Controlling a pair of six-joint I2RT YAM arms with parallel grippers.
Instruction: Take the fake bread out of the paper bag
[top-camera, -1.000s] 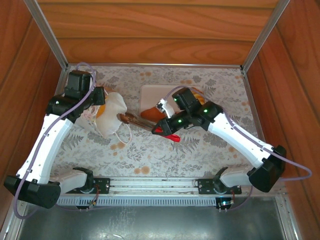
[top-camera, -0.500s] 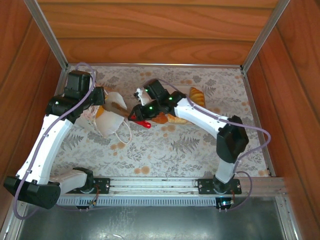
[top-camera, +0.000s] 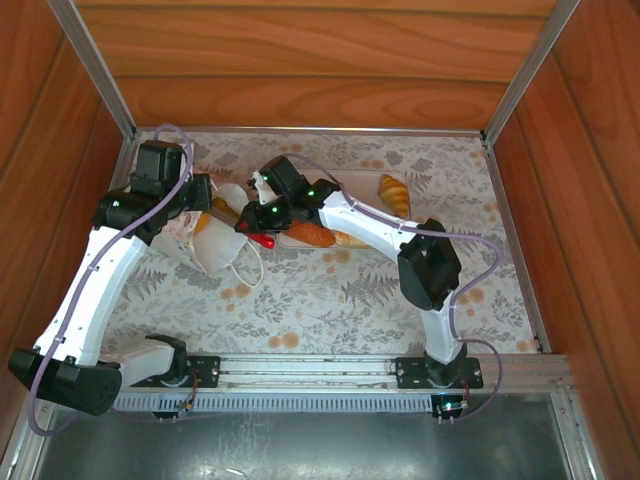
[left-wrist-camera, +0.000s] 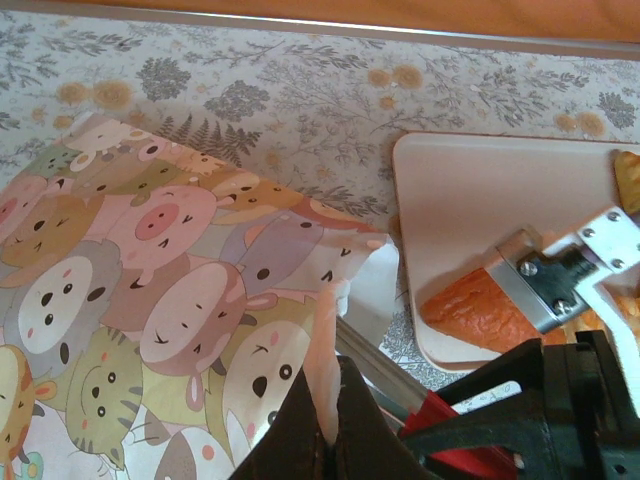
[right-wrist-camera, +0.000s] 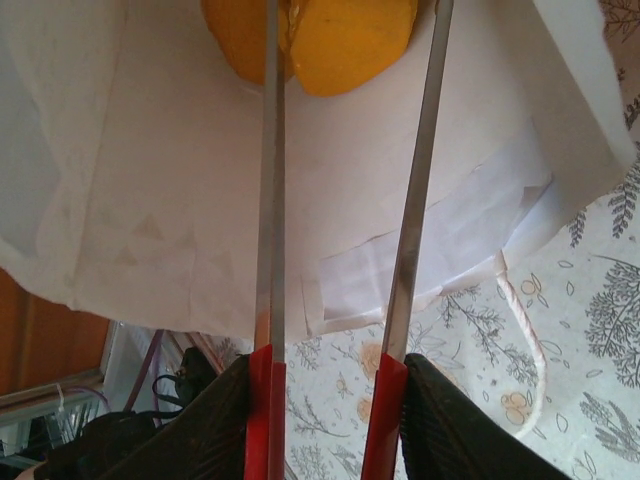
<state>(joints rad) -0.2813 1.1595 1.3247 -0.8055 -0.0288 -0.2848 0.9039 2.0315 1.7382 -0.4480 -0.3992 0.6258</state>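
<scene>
My right gripper (right-wrist-camera: 340, 60), tongs parted, has swung from the tray (top-camera: 300, 182) into the paper bag (top-camera: 222, 255) toward the fake bread (right-wrist-camera: 345, 40) (left gripper (left-wrist-camera: 335, 420) pinching the bag's edge), so another retrieval begins.

Looks like a lab test booth, not a home: wood-panel walls (top-camera: 300, 60) w/ aluminium corner posts (top-camera: 95, 70), floral tablecloth (top-camera: 300, 300) over the bench, metal mounting rail (top-camera: 310, 372) w/ cabling along the near edge.
</scene>
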